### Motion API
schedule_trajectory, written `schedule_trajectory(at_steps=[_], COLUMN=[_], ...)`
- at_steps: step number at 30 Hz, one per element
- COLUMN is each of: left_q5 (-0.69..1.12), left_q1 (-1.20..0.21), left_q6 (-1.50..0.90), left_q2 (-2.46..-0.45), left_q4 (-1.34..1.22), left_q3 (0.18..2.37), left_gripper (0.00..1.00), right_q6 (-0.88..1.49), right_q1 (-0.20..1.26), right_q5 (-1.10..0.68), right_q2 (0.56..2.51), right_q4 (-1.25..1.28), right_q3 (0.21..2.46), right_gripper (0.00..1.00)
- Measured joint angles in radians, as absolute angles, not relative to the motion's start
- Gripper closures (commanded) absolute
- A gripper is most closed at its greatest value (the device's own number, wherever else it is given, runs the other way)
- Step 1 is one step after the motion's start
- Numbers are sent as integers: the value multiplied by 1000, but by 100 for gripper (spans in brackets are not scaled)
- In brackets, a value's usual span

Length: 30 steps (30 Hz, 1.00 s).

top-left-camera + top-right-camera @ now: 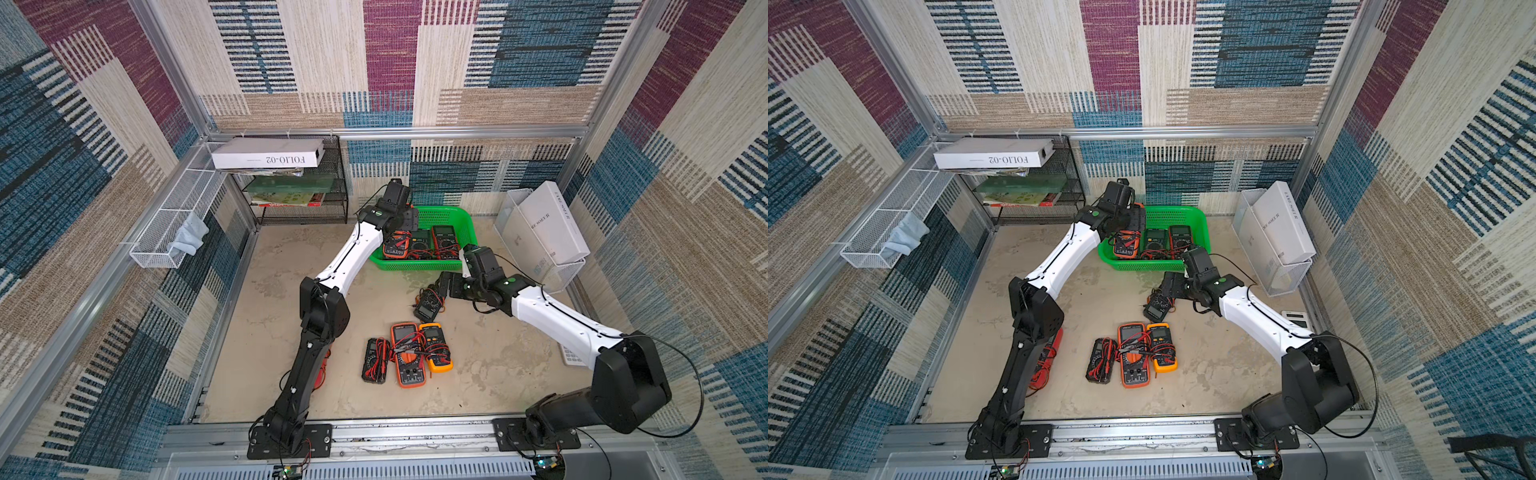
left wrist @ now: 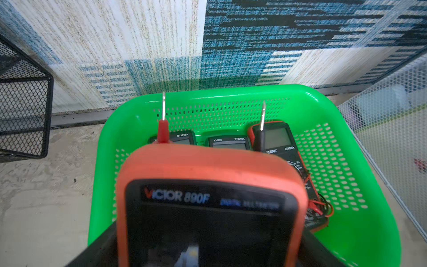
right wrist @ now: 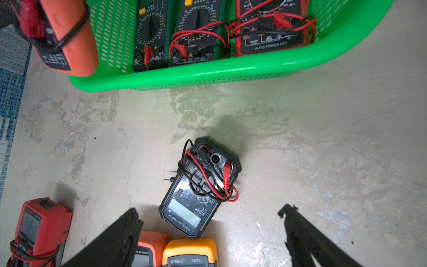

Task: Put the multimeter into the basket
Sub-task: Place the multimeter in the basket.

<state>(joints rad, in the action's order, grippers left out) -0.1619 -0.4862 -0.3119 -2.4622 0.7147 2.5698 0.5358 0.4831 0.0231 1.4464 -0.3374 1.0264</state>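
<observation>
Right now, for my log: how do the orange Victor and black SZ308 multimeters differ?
The orange Victor multimeter hangs in the left gripper above the basket; the black SZ308 multimeter lies on the table under the open right gripper. Victor's case is orange, SZ308's black. Both carry wrapped leads.

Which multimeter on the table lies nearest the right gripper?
The small black one, askew and alone, right in front of the open right gripper; the row of three lies farther off.

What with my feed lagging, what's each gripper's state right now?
Left gripper: closed on the orange multimeter.
Right gripper: open, holding nothing.
</observation>
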Motion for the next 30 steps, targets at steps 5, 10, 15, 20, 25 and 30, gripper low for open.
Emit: schedule_trajectory(at_steps=[5,10,15,20,25,30], left_q5=[-161,-157,-133,-126,-125,-128], left_q1=[-447,-424,-423,-423,-421,-420], left_q6=[-329,-341,-356,-376,-389,-389], left_q2=[-2522,-2563,-2587,-2607,-2610,-2602], left_q4=[691,678,674,665,667,671], left_q3=[2572,2572,2571,2566,2568,2572], left_gripper=[100,97,55,12,0,0], right_q6=[532,528,528,528,528,528], right_q1=[473,466,463,463,460,458], right_q5=[23,22,22,22,22,22], right_q2=[1446,1446,1446,1444,1422,1396], right_q4=[-338,-337,-329,-324,-324,-324], right_q3=[1016,1009,999,991,981,973], right_gripper=[1,0,1,0,0,1])
